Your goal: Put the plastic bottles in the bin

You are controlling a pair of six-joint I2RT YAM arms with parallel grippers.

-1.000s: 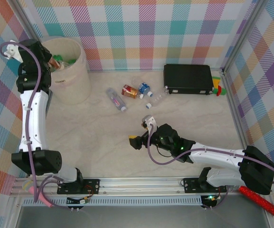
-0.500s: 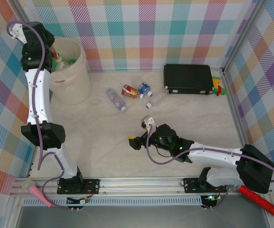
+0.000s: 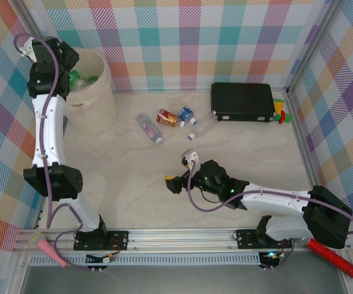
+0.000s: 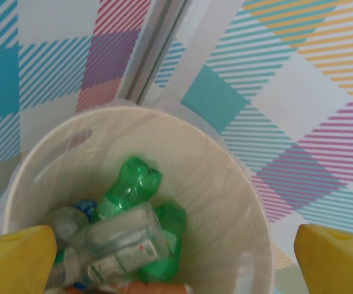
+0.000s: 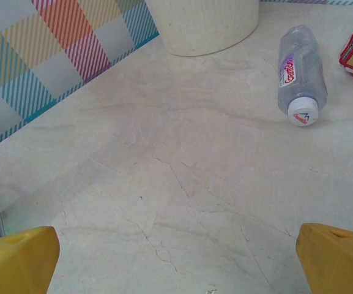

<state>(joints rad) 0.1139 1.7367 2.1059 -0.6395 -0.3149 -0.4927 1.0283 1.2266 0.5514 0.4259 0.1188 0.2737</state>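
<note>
Plaid-print walls are enclosing a pale marbled tabletop (image 3: 121,184). My L arm is bending at the elbow, out to the L of its base, w/ the forearm running toward the far wall and the wrist reaching over the bin (image 3: 96,104) in the far-L corner. L gripper (image 4: 176,262) is tilted slightly down over it, fingers spread wide w/ nothing between them. My R arm is lying low, forearm running L from its base. R gripper (image 5: 176,260) is facing the bin, fingers spread, gripping nothing.

Inside the bin, a green bottle (image 4: 130,184) is lying lobed base up in the wrist view, and a clear labelled bottle (image 4: 124,236) is lying across it. At table ctr, a loose clear bottle (image 3: 150,128) is lying on its side, long axis diagonal, cap toward my R gripper. Just R of it, a brown-labelled bottle (image 3: 167,117) and a blue-labelled bottle (image 3: 186,114) are lying near a black case (image 3: 242,101).
</note>
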